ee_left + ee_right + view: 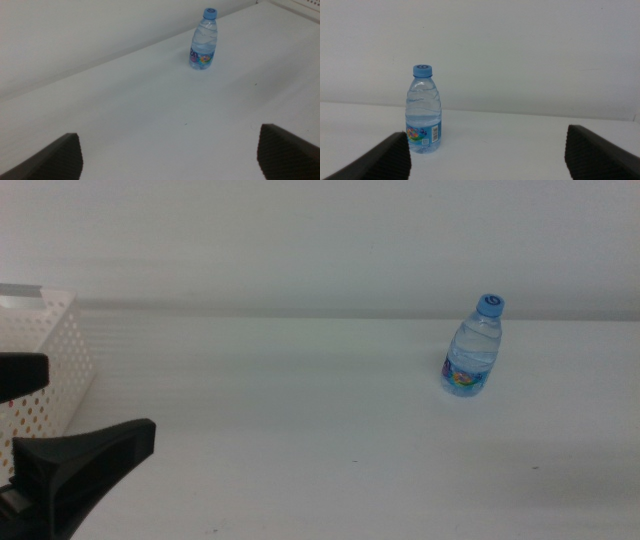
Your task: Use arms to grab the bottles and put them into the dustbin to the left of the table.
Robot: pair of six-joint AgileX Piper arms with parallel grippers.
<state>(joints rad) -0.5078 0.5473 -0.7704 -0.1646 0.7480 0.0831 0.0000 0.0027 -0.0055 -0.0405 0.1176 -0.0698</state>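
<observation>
Middle view, left tool (60,420) by dustbin (50,350), jaws wide, empty, right tool (485,155) spread, out of view, raised, facing bottle (424,110).

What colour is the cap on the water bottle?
Blue. The water bottle cap shows best in the right wrist view.

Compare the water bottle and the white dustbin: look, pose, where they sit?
The water bottle is clear with a blue cap and a coloured label; the dustbin is opaque white, its walls dotted with small round holes. The bottle is closed and slim; the dustbin is open-topped and far bulkier. The bottle stands right of centre; the dustbin sits at the left edge, behind the left gripper. Both are upright on the table.
</observation>
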